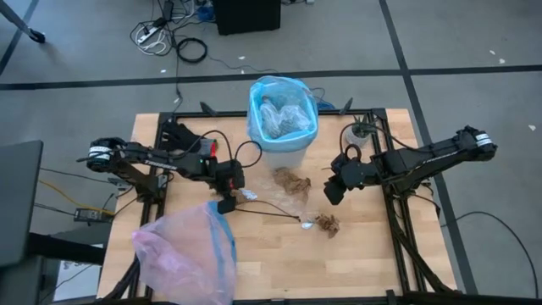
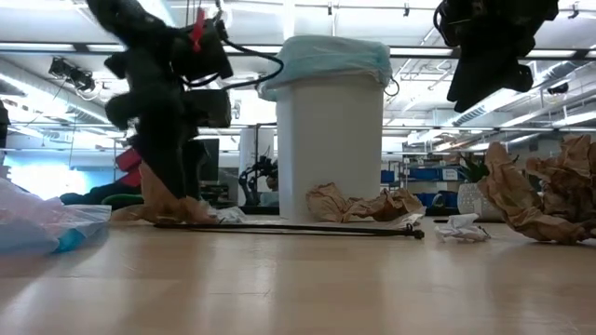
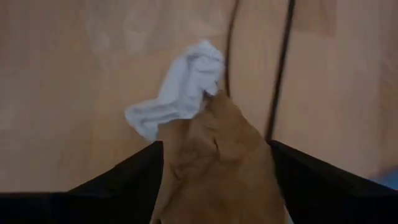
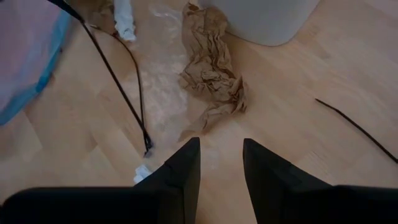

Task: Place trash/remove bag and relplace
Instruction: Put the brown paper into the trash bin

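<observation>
The left gripper (image 1: 229,196), left of centre, pinched a brown leaf clump (image 3: 214,158), its lower part cut off. The right gripper (image 1: 333,191) hung above with fingers slightly parted. The blue bag (image 1: 282,91) lined the bin (image 1: 279,157) at upper centre, its contents hard to make out.

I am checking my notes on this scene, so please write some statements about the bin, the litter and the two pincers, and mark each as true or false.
1. The white bin is lined with a light-blue bag. True.
2. The left pincer holds a brown crumpled piece. True; its fingers close on it just above the table, next to a white scrap.
3. The right pincer grips a leaf clump. False; its fingers are open and empty, raised above the table.
4. The pink bag lies inside the bin. False; it lies on the table near the front left corner.
5. A thin dark twig lies on the table. True.
</observation>
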You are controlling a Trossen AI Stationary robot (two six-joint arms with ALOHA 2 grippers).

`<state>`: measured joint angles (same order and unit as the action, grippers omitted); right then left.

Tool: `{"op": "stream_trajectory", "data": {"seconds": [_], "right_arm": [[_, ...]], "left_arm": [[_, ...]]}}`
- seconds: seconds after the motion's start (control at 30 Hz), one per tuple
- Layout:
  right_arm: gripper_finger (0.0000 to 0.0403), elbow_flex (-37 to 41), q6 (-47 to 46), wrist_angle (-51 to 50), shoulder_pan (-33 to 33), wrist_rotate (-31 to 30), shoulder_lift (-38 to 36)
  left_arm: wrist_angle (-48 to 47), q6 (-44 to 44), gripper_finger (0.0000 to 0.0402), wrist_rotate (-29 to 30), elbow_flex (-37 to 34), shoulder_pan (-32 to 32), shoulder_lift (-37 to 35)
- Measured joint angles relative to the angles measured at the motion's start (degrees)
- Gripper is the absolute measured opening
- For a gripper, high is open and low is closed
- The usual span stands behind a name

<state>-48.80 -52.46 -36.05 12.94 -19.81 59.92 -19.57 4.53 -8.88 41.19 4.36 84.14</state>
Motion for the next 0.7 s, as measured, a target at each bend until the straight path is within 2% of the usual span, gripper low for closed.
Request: {"op": "stream_trajectory", "data": {"seconds": [0.17,0.43,0.57,0.7], "right_arm": [[0.0109,0.0,-0.7,0.0,-0.3,-0.1,0.0],[0.0109,0.0,-2.0,0.0,-0.4,-1.4,0.0],[0.0108,0.0,-2.5,0.0,-1.4,-1.9,0.0],[0.0098,0.0,-2.5,0.0,-2.4,-1.7,0.0]], "left_arm": [[8.5,-0.5,0.0302,5.8,-5.2,0.0,0.0],[11.1,1.5,0.0276,8.4,-9.0,0.0,1.2],[10.2,4.2,0.0213,10.1,-7.7,0.0,1.3],[7.5,6.4,0.0101,10.7,-5.1,0.1,1.5]]}}
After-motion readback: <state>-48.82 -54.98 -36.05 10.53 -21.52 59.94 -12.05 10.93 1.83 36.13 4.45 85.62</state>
